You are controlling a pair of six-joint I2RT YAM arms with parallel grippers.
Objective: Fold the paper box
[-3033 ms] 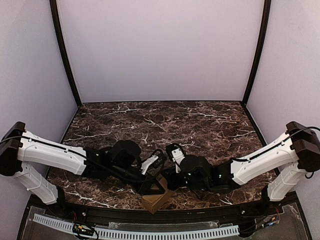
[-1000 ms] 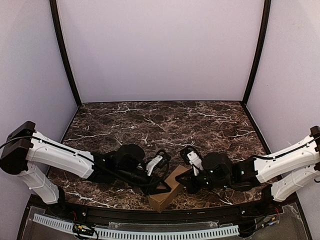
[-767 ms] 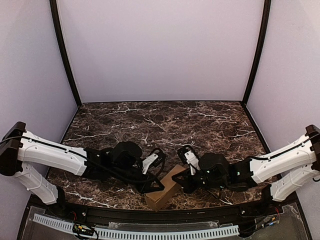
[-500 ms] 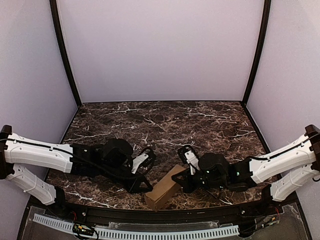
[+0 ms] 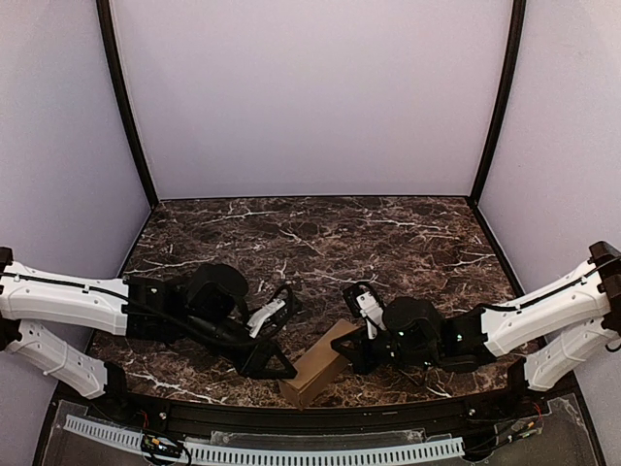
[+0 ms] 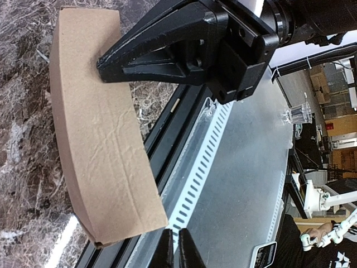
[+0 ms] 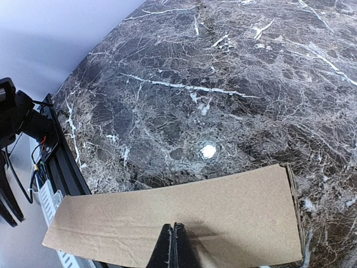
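Note:
The paper box (image 5: 312, 367) is a narrow brown cardboard box lying flat at the table's near edge, one end over the black rail. It also shows in the left wrist view (image 6: 95, 139) and the right wrist view (image 7: 184, 218). My right gripper (image 5: 349, 351) is shut, and its tips (image 7: 174, 237) press on the box's top face near its far end. The left wrist view shows it (image 6: 106, 60) touching the box. My left gripper (image 5: 287, 373) is shut and empty, just left of the box's near end, with its tips (image 6: 172, 248) past the table edge.
The black front rail and the white slotted strip (image 5: 291, 451) run below the box, and the strip also shows in the left wrist view (image 6: 209, 145). Dark marble table (image 5: 320, 243) stretches behind, with lilac walls at the back and on both sides.
My left arm has drawn back to the left, off the box. The box has turned a little and lies slightly farther back from the front edge. My right gripper stays on it.

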